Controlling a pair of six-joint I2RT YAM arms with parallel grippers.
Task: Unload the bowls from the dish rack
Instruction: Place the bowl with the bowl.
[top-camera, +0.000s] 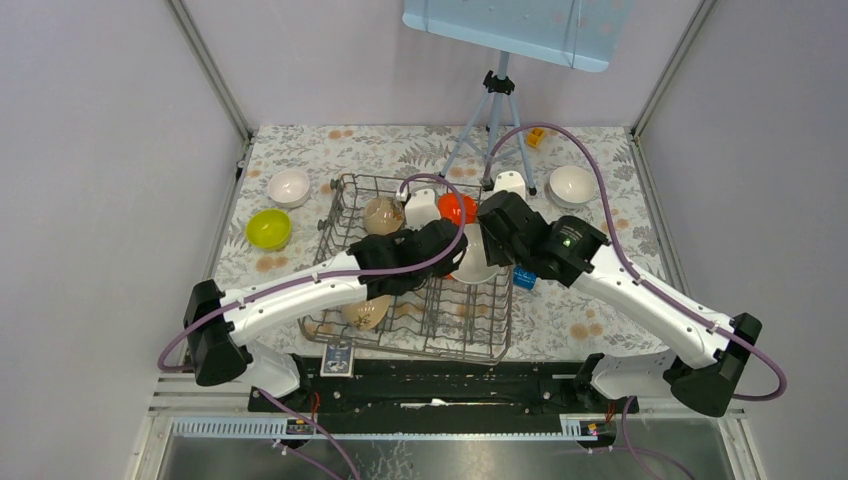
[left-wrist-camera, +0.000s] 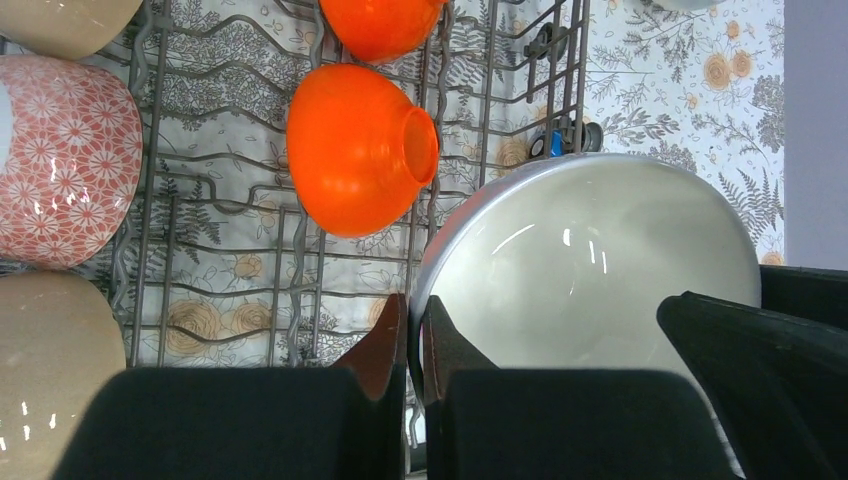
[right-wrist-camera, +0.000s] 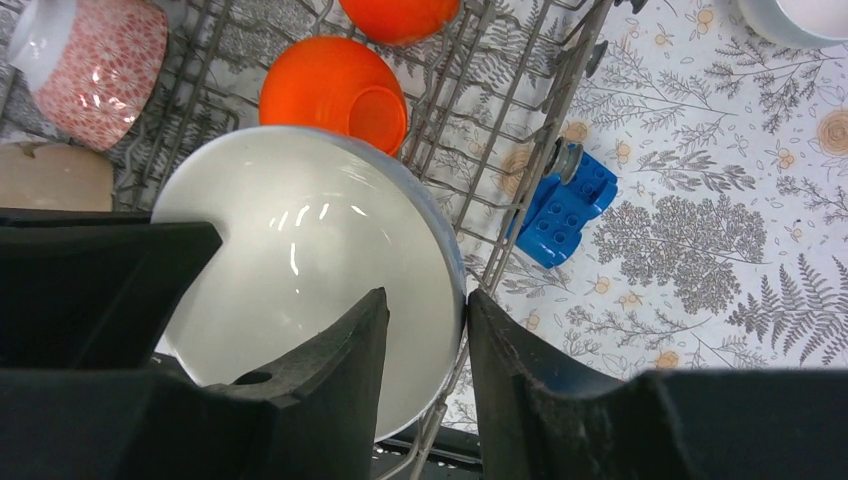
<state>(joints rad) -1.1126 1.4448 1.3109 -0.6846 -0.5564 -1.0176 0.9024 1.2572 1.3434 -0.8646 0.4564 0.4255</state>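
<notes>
With the left gripper (left-wrist-camera: 412, 320) pinched on the white bowl (left-wrist-camera: 600, 260), we should close the right gripper (right-wrist-camera: 428, 310), seemingly loose astride its rim, before the left one lets go.

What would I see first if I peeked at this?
The big white bowl in the air over the right side of the rack: the left gripper pinches its rim and the right gripper straddles it. Next, two bright orange bowls just beyond it in the rack, and a lime bowl outside, left of the rack.
</notes>
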